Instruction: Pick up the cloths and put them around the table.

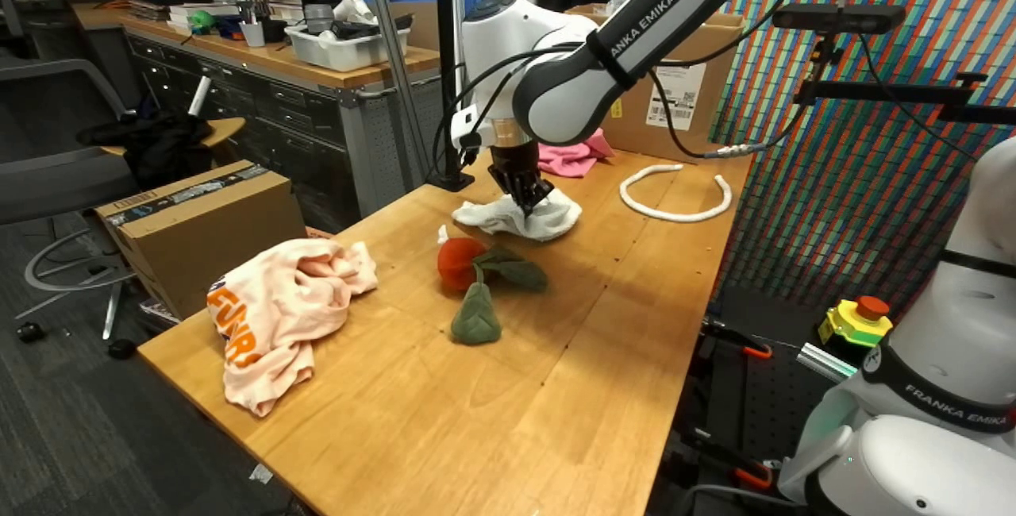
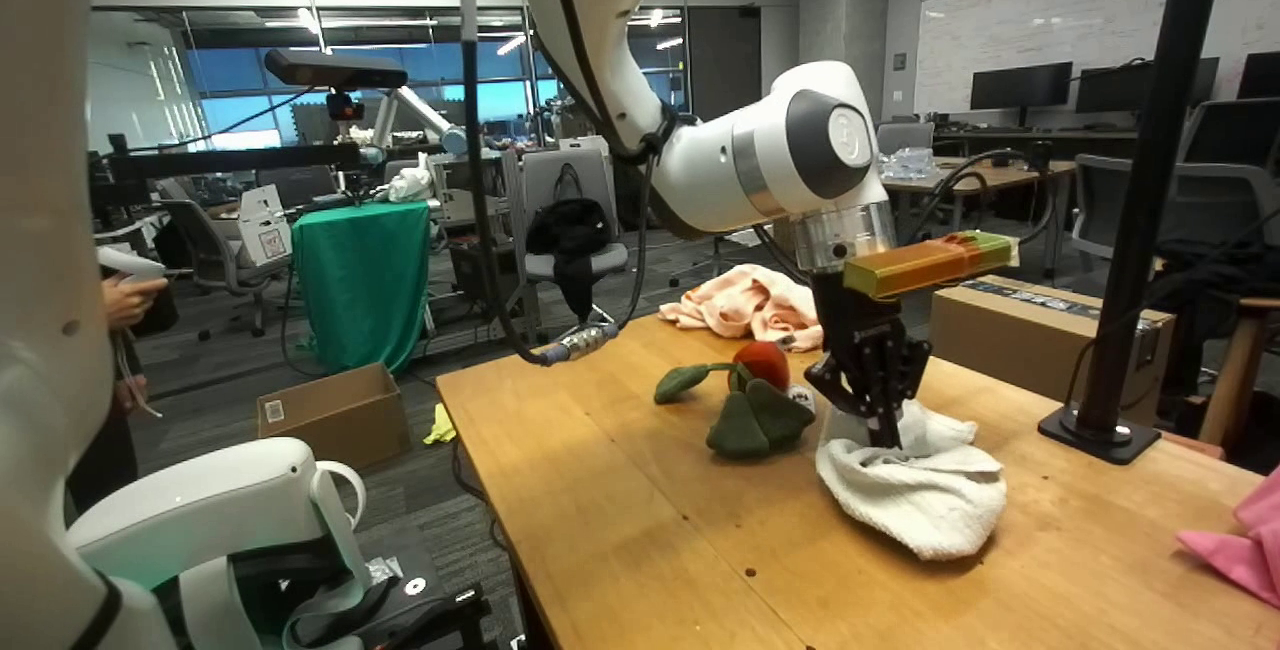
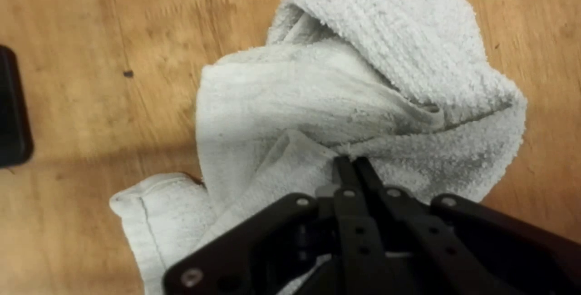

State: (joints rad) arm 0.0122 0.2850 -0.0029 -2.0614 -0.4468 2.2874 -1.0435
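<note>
gripper (image 3: 352,160): fingers pressed together, pinching a fold of white cloth (image 3: 290,93) | white cloth: bunched on table (image 1: 603,397), under gripper | pink cloth (image 1: 573,157): table, near cardboard box (image 1: 719,91) | cream cloth (image 1: 305,302): crumpled, table edge | red-and-green fabric piece (image 1: 458,263): between white cloth and cream cloth | white cord (image 1: 683,217): table, gapped ring

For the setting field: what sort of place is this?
Most likely a robotics lab sharing office space: an emergency-stop button and a cluttered workbench suggest the lab; a large whiteboard suggests the office.
</note>
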